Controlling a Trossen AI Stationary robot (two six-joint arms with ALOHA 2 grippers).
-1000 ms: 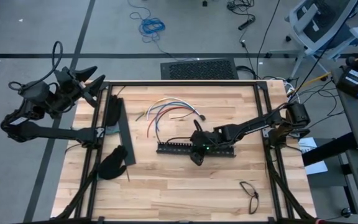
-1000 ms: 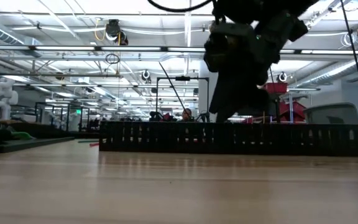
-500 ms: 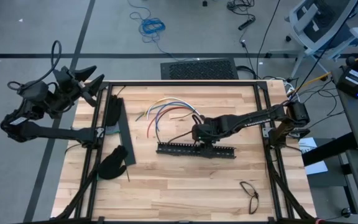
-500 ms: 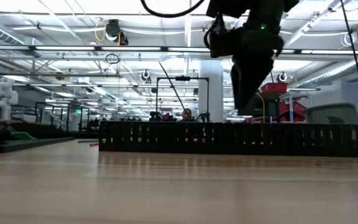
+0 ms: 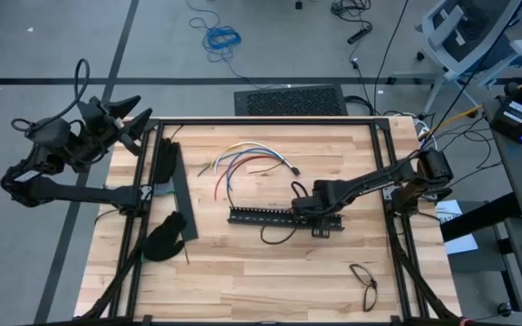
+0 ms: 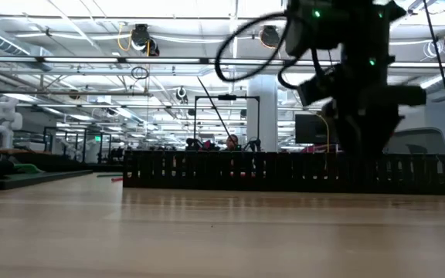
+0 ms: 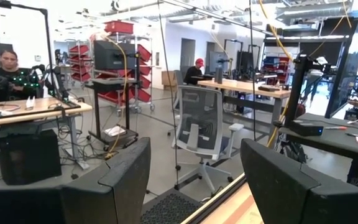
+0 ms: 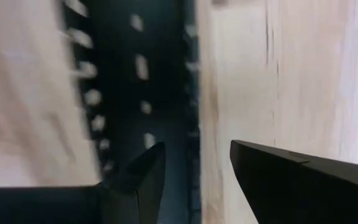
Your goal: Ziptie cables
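The cables (image 5: 247, 163), thin red, blue, white and yellow-green wires, lie in loose curves on the wooden table, toward its far side. No ziptie shows plainly. My right gripper (image 5: 318, 217) points straight down over the right end of a black slotted bar (image 5: 261, 215) at mid-table. It is open. In the right wrist view one finger (image 8: 148, 171) stands over the bar (image 8: 135, 74) and the other (image 8: 278, 174) over bare wood. My left gripper (image 5: 139, 122) waits open, raised and level, beyond the table's far left corner. My right gripper stands astride the bar's side wall (image 8: 194, 93), fingers pointing down from above. I cannot tell whether either finger touches the bar.
Two long flat black bars (image 5: 172, 177) lie along the left edge, with one black glove toward the far end and another nearer the front. A pair of glasses (image 5: 365, 282) lies near the front right. Bare wood lies in front of the slotted bar (image 6: 207, 170).
My right gripper has travelled along the slotted bar toward the table's right edge, from about its middle to its right end. On the way it has rolled and tipped until it points straight down. The bar and the cables have stayed where they were.
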